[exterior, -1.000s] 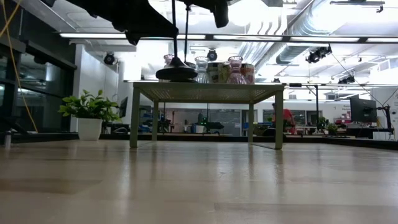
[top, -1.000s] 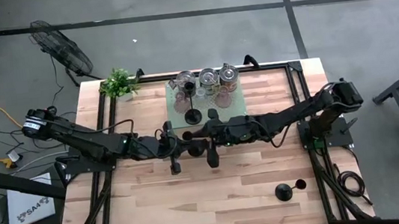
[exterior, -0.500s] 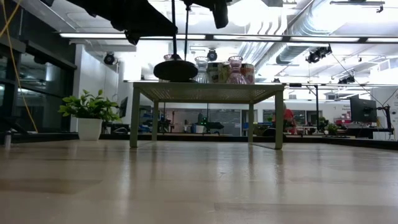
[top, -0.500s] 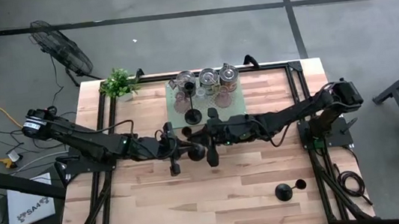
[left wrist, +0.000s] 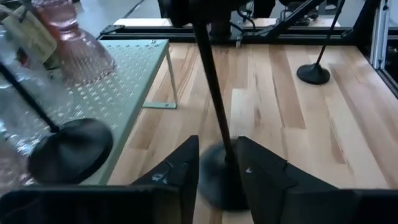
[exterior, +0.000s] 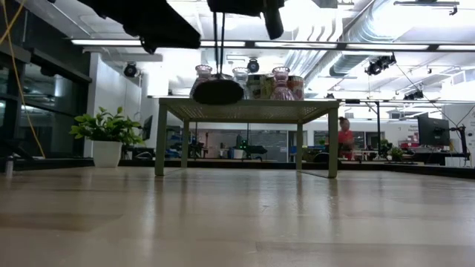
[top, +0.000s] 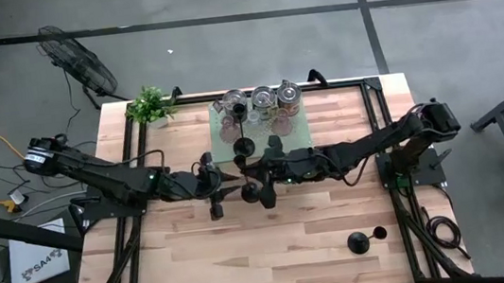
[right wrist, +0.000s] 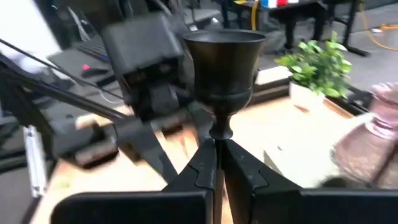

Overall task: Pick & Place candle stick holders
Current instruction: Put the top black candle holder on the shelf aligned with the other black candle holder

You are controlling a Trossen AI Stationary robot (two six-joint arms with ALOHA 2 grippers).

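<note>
A black candle stick holder (exterior: 217,89) hangs over the table's middle, just before the green platform (top: 220,151). My right gripper (right wrist: 219,155) is shut on it. My left gripper (left wrist: 217,171) stands open, with one finger on either side of the lower stem (left wrist: 214,118); I see no touch. A second holder (top: 244,147) stands with its base on the platform. A third (top: 358,241) stands on the wood at the near right. My right gripper pinches the holder's thin stem (right wrist: 218,134) just under the top cup (right wrist: 224,46), between its two fingers. The fingers come level from the table's right and lie across the stem. The holder hangs upright below them, its round base (exterior: 217,90) clear of the table.
Several glass vases and jars (top: 262,97) crowd the platform's far half. A potted plant (top: 149,106) stands at the table's far left corner. Bare wood lies toward the near edge. A person in red (exterior: 345,137) is far off in the room.
My right gripper has shut on the stem under the cup and taken hold. My left gripper has opened and let go of the stem, drawing back slightly toward the table's left. The holder stays lifted and upright, its base a little lower and shifted.
</note>
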